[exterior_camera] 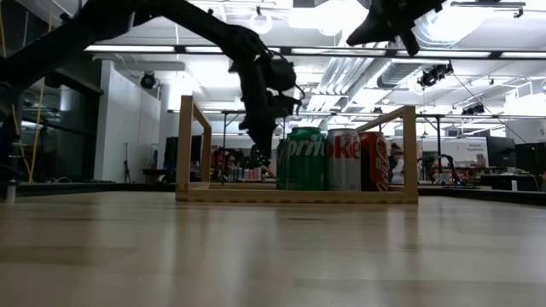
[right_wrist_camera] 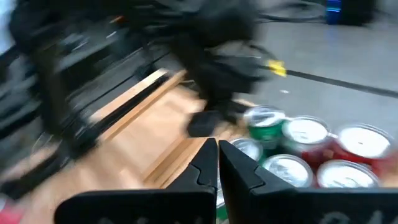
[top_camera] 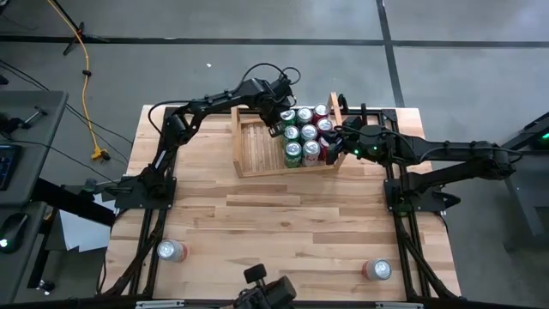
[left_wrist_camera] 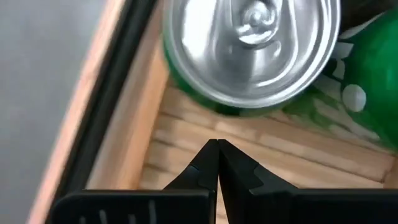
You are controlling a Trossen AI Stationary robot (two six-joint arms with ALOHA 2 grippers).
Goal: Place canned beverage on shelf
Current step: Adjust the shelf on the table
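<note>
Inspection, left to right, with all places given relative to the shelf.

Loose cans: one silver-topped can stands on the desk well in front of the shelf toward its left. A second loose can stands well in front toward its right. Both are upright and neither is touched. In my judgement they wait as stock to be shelved.

Left gripper: it hangs over the shelf's rear edge, just beside the rearmost green can. Its fingers are pressed together and pinch nothing. The left wrist view shows the slatted base below the tips and the can's lid just beyond them.

Shelf: its left half is bare slats. The cluster of cans fills the right half, packed against the right side board, which I judge is meant to leave the left half free.

Orientation: every shelved can stands upright, long axis vertical, lid up. The low view confirms a green can and red ones side by side on the base.

Right gripper: it sits above the right side board, beside the cluster. Its fingers are pressed together, empty.
</note>
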